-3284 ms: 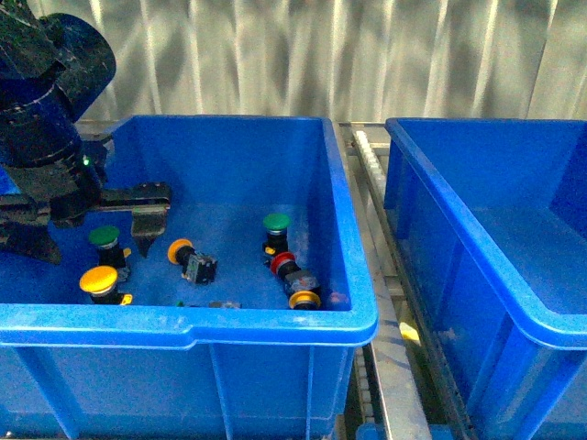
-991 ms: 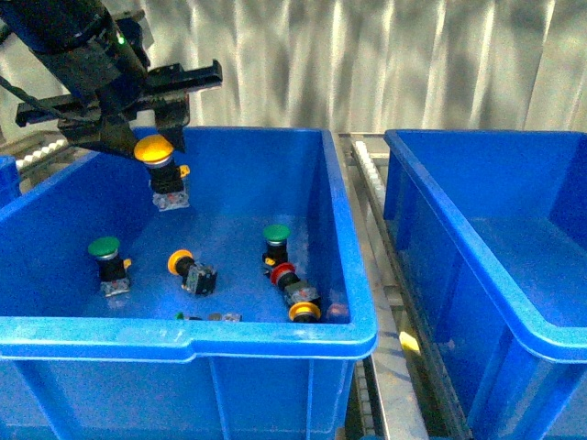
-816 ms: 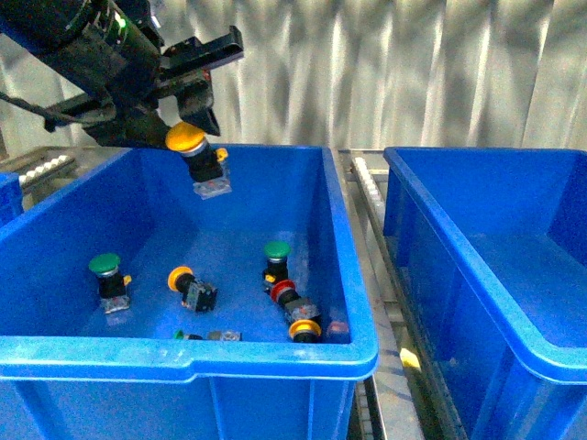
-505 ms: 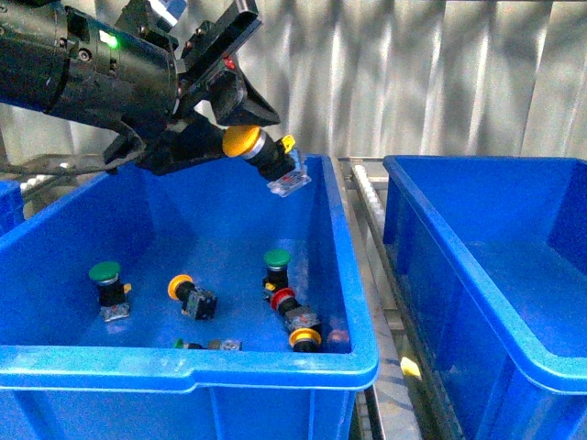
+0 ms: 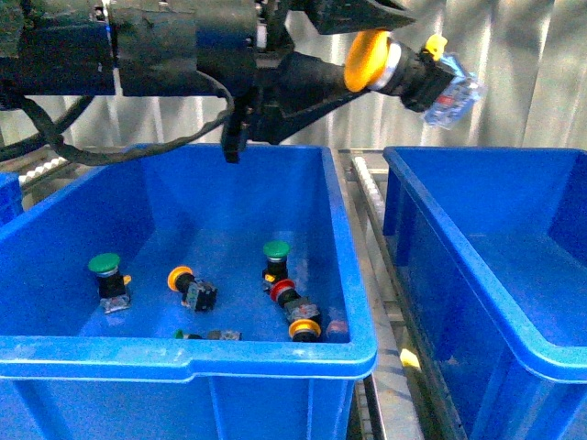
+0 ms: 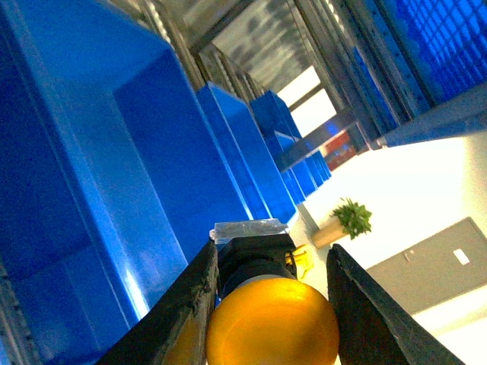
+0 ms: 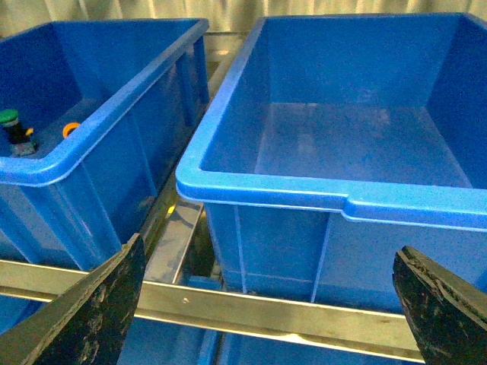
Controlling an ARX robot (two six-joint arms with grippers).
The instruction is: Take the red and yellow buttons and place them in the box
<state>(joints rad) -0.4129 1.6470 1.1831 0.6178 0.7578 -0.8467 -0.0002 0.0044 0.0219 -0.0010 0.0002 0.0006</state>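
Left gripper point(image 5: 365, 50) clamped on the cap of a yellow button point(image 5: 408, 73), held high above the gap between the box point(image 5: 459, 236) and the neighbouring bin point(image 5: 183, 352), body pointing boxward. On that bin's floor lie a red button point(image 5: 283, 289), two other yellow buttons point(image 5: 180, 275) and two green buttons point(image 5: 104, 264). Right gripper point(image 7: 268, 255) — fingers wide apart, holding nothing, low before the box.

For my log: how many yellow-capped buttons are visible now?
3. The left tool holds one yellow button aloft. A second lies mid-floor in the left bin; a third near its front right corner. Its near rim may hide others.
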